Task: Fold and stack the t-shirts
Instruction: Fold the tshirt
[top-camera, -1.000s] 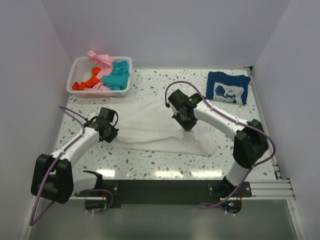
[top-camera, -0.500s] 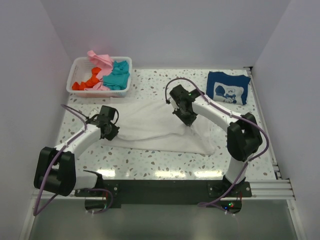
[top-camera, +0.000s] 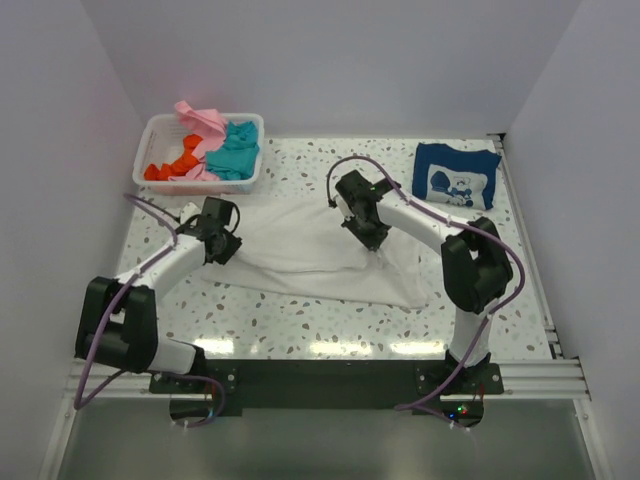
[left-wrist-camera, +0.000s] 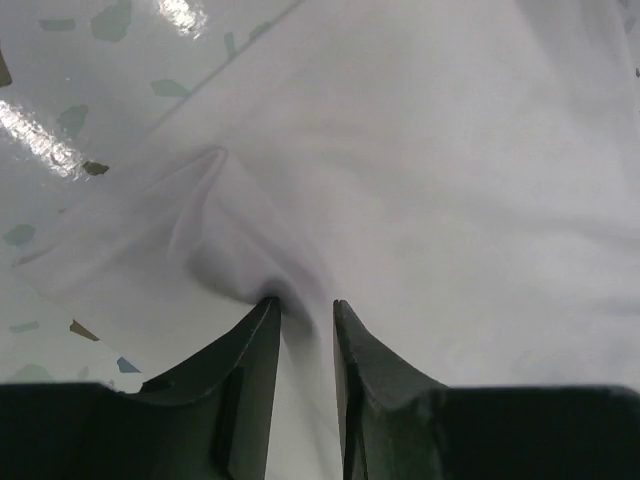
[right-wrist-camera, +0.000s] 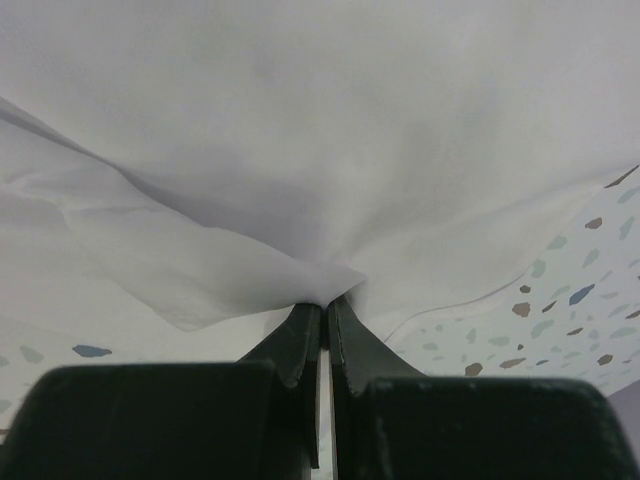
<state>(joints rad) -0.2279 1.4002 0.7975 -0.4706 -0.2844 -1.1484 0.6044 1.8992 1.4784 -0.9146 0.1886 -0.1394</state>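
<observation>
Back left on the speckled table (top-camera: 300, 325): a white slotted basket (top-camera: 152, 140) heaped with crumpled clothes. Pink t-shirt (top-camera: 200, 117) on top at the rear, orange t-shirt (top-camera: 175, 165) at the left, teal t-shirt (top-camera: 236, 152) at the right.

Just in front of the basket, the left gripper (top-camera: 222, 243), set at the left edge of the white t-shirt (top-camera: 300, 250). In the wrist view, left gripper (left-wrist-camera: 305, 308) with jaws parted by a narrow gap. A pucker of white cloth gathered right at the fingertips (left-wrist-camera: 262, 325), flat fabric showing through the gap. Hard to tell whether any cloth is pinched.

Across the middle of the table, the white t-shirt itself, spread roughly flat and creased, its near right corner reaching toward the front.

Over its right half, the right gripper (top-camera: 374, 240). In the wrist view, right gripper (right-wrist-camera: 325, 300) with jaws closed tight on a fold of the white cloth, fabric drawn into a peak at the tips, speckled tabletop visible beyond the hem at the right.

Back right, well apart from the rest, the navy t-shirt (top-camera: 456, 177), folded, white cartoon print facing up.
</observation>
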